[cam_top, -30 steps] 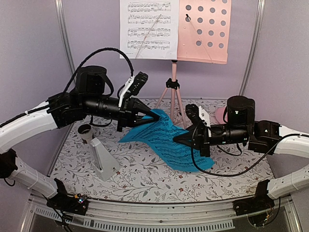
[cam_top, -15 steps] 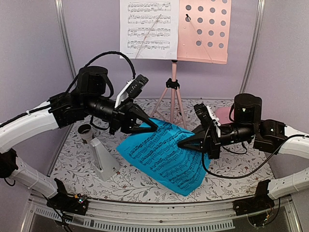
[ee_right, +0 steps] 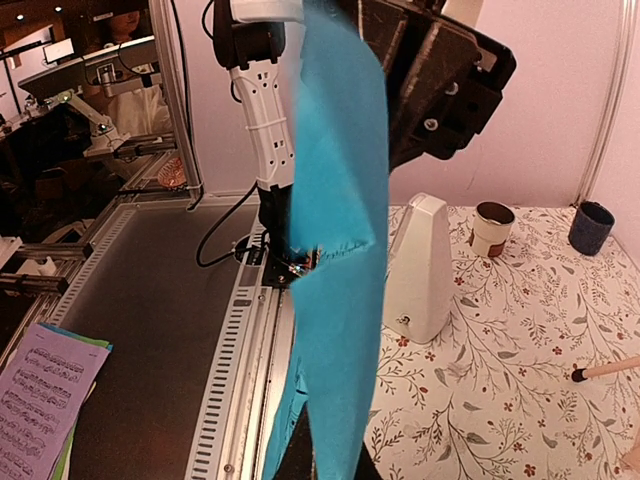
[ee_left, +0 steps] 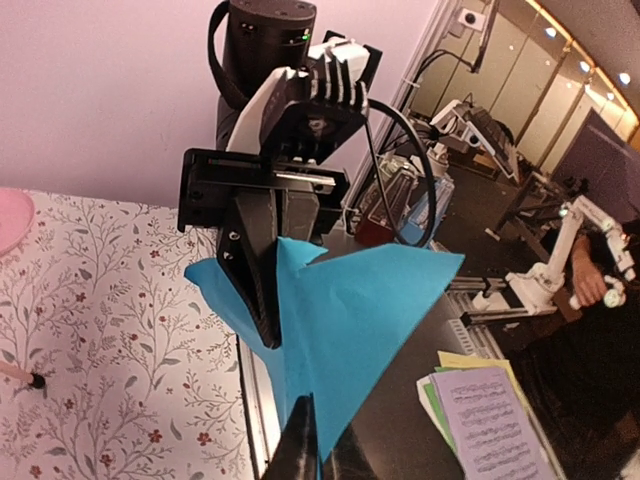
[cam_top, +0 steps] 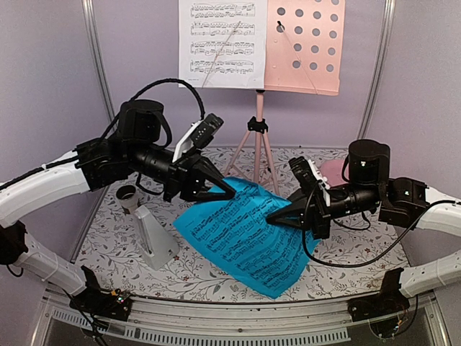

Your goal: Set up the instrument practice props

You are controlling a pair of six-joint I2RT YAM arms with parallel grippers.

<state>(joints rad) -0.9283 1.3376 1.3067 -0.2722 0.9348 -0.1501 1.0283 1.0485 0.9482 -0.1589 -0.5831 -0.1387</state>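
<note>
Robotics lab: more white robot arms (ee_left: 598, 240) in the room beyond this cell's aluminium frame post (ee_right: 176, 100).

Pale lilac walls (cam_top: 50, 72) enclosed a table (cam_top: 209, 277) covered in floral print. Silver corner poles (cam_top: 97, 58) rose behind, and beyond the enclosure ceiling lights (ee_left: 625, 78) glowed.

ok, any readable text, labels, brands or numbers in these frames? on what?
No legible words, brands or numbers anywhere.
white sheet: music notation only; any wording too small to read.
blue sheet: printed notation only, too small to read.
metronome: no marking visible.
lavender sheet off the table: notation, blurred.
</note>
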